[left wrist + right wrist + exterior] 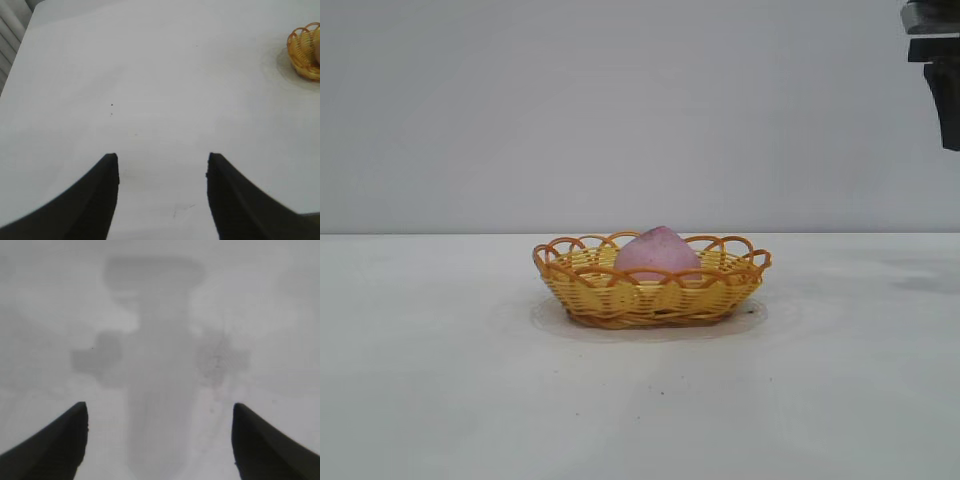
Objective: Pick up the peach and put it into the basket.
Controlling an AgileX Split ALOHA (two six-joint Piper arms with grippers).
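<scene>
The dusty pink peach (656,251) lies inside the yellow-orange wicker basket (590,288) at the middle of the white table. In the left wrist view part of the basket (302,52) shows far off at the edge. My left gripper (163,162) is open and empty over bare table, well away from the basket. My right gripper (160,412) is open and empty above bare table, with its own shadow below it. Part of the right arm (938,65) shows raised at the upper right of the exterior view.
The white table (440,400) spreads wide around the basket on all sides. A plain grey wall stands behind. A table edge (15,55) shows in the left wrist view.
</scene>
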